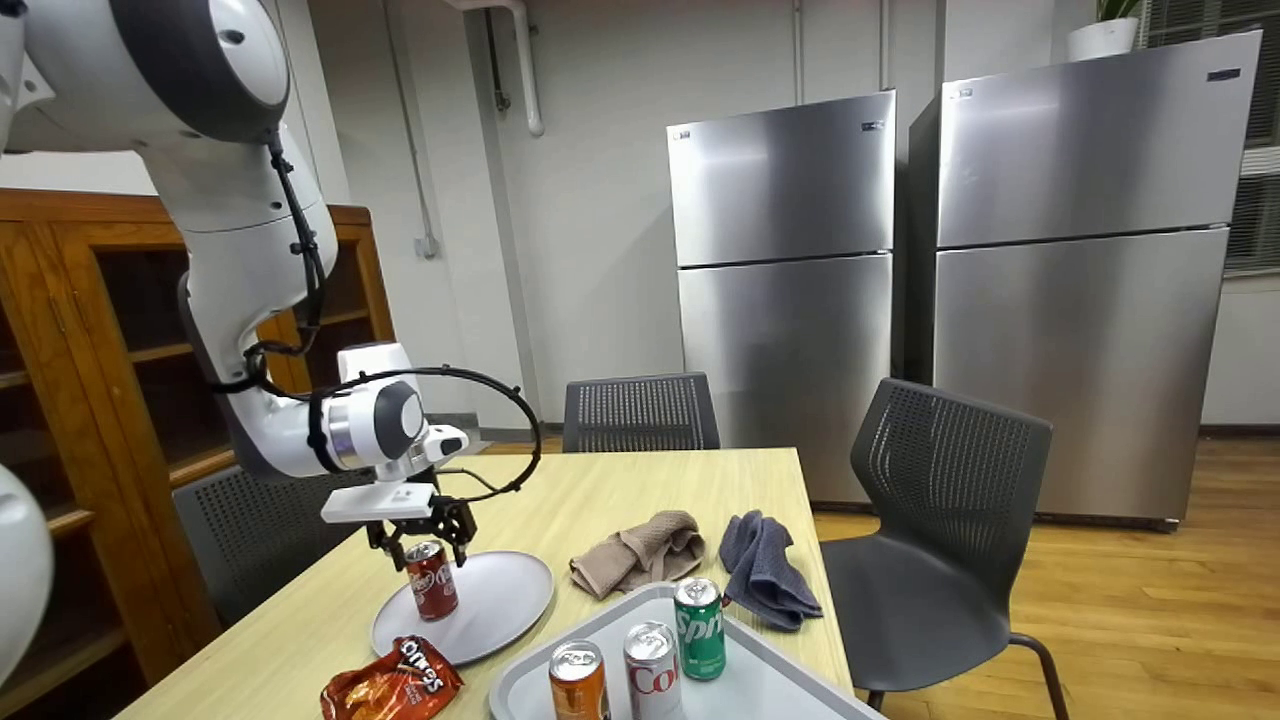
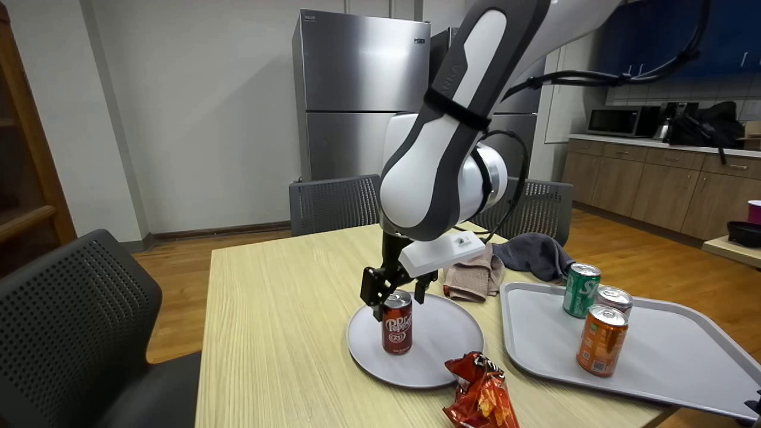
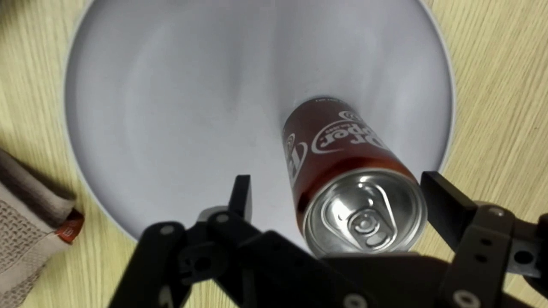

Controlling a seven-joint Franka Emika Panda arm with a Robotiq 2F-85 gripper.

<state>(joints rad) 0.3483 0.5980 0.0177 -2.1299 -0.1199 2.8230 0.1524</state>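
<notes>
A dark red Dr Pepper can (image 1: 434,588) stands upright on a round grey plate (image 1: 515,590). Both also show in an exterior view, the can (image 2: 397,328) and the plate (image 2: 446,333). My gripper (image 1: 430,553) is open and points down, its fingers on either side of the can's top. In the wrist view the can (image 3: 334,141) leans in the picture between the jaws of the gripper (image 3: 336,188). A gap shows at the left finger. The right finger is very close to the can's rim; I cannot tell if it touches.
A red chip bag (image 2: 481,392) lies beside the plate. A grey tray (image 2: 672,351) holds an orange can (image 2: 602,342), a silver can (image 1: 655,680) and a green Sprite can (image 1: 700,630). Brown (image 1: 640,552) and blue-grey (image 1: 765,570) cloths lie behind it. Chairs (image 1: 940,560) surround the table.
</notes>
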